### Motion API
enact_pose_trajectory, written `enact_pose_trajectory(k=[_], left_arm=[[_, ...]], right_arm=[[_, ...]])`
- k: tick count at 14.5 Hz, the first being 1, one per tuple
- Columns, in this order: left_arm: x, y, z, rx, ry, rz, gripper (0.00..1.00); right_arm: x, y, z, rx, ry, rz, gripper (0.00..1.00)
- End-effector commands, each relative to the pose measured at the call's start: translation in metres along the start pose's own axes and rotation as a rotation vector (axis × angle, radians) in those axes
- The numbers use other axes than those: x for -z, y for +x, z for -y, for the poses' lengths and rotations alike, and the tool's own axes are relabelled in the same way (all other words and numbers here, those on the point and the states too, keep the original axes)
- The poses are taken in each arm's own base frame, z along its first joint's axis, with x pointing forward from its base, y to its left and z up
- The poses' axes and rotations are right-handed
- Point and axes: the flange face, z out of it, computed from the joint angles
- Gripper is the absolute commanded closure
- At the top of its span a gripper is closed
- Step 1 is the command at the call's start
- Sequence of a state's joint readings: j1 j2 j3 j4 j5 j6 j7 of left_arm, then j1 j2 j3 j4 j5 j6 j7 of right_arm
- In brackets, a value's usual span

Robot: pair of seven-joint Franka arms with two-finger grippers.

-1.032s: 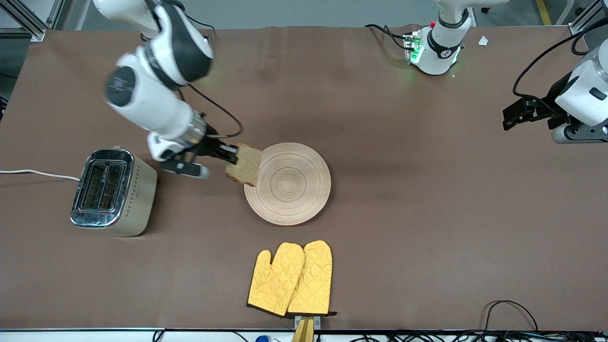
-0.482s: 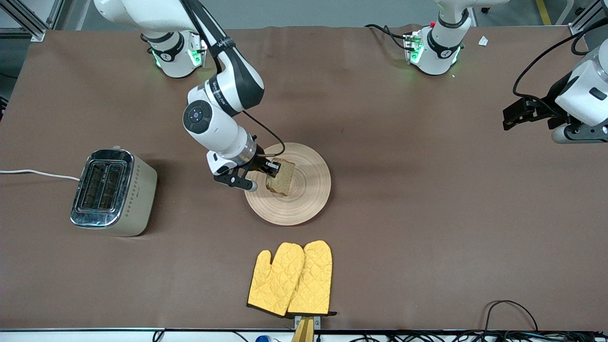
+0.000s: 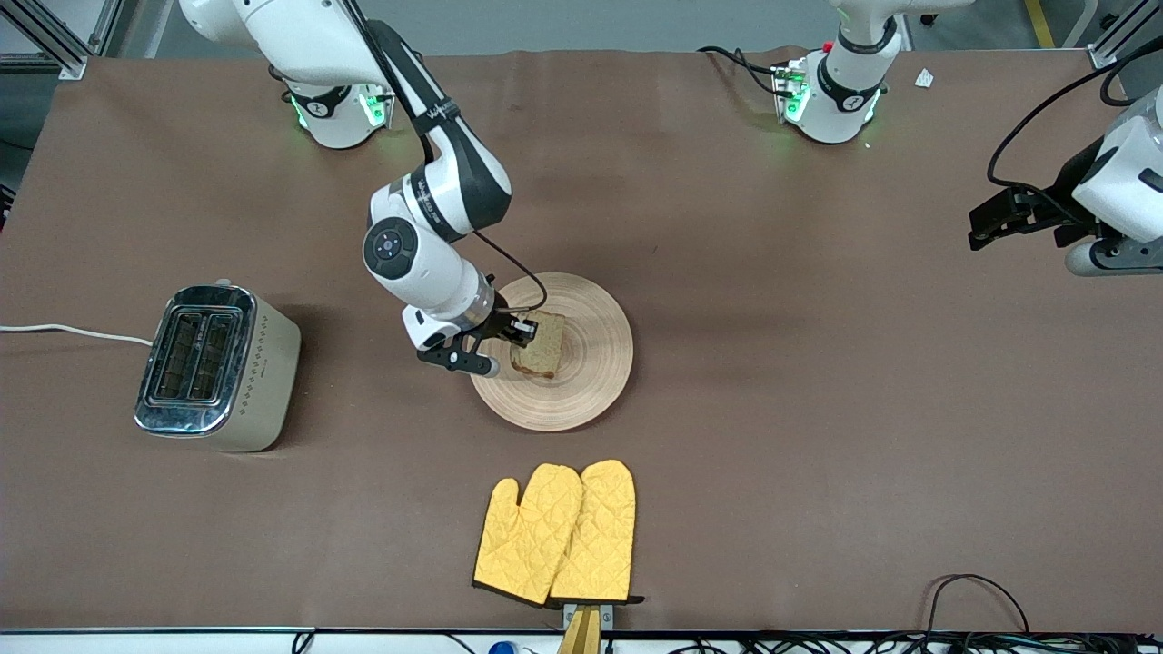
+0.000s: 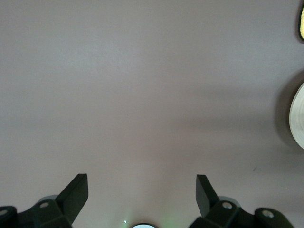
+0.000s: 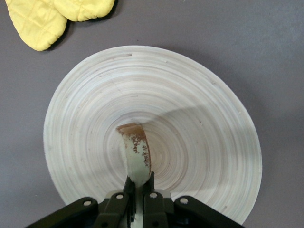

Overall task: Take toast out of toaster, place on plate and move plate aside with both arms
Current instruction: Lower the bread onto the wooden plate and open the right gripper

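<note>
Right gripper (image 3: 520,333): black two-finger claw, clenched on the toast (image 3: 536,344) by one edge, low over the plate (image 3: 591,363); in the right wrist view the fingers (image 5: 151,190) pinch the slice between them.
Toast: squarish brown wholegrain slice with a darker crust, held on edge — seen end-on in the right wrist view (image 5: 135,156) as a thin, pale strip with a speckled brown rim, over the middle rings of the plate. Whether its lower edge touches the wood cannot be told.
Plate: round, pale beige wood with fine concentric ring grain (image 5: 199,123); it lies flat on the table (image 3: 818,409), about midway between the two arms' ends.
Left gripper (image 3: 990,218): black fingers spread wide and holding nothing, waiting in the air over the left arm's end of the table; the left wrist view shows its two wedge-shaped fingertips (image 4: 76,192) well apart above bare cloth.
Table: covered with a smooth, matte brown sheet.
Toaster (image 3: 218,366): boxy, two-slot, polished chrome top with cream sides — standing toward the right arm's end, a white cord (image 3: 64,331) running from it.
Oven mitts (image 3: 559,533): a yellow quilted pair with diamond stitching, lying side by side and overlapping, nearer to the front camera than the plate.
</note>
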State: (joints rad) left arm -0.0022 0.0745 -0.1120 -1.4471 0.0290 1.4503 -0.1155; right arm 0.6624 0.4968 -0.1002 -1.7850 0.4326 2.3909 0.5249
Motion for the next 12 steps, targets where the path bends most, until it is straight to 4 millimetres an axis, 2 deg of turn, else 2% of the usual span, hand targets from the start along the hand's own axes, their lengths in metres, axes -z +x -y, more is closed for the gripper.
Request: enact_pose_trajectory(k=[1, 3, 8, 9, 12], left_arm=[[0.005, -0.001, 0.002, -0.012, -0.023, 0.005, 0.00], [0.005, -0.001, 0.002, -0.012, -0.023, 0.005, 0.00], [0.005, -0.001, 0.000, -0.013, -0.023, 0.003, 0.00], [0.003, 0.001, 0.000, -0.013, -0.024, 0.003, 0.00], [-0.013, 0.017, -0.003, -0.018, -0.028, 0.001, 0.00]], right_arm=[[-0.011, 0.017, -0.018, 0.055, -0.007, 0.002, 1.00], [-0.013, 0.030, -0.042, 0.090, -0.024, 0.015, 1.00], [-0.018, 0.035, -0.066, 0.067, -0.066, 0.055, 0.99], [-0.018, 0.037, -0.072, 0.060, -0.083, 0.068, 0.96], [-0.013, 0.039, -0.079, 0.066, -0.116, 0.095, 0.59]])
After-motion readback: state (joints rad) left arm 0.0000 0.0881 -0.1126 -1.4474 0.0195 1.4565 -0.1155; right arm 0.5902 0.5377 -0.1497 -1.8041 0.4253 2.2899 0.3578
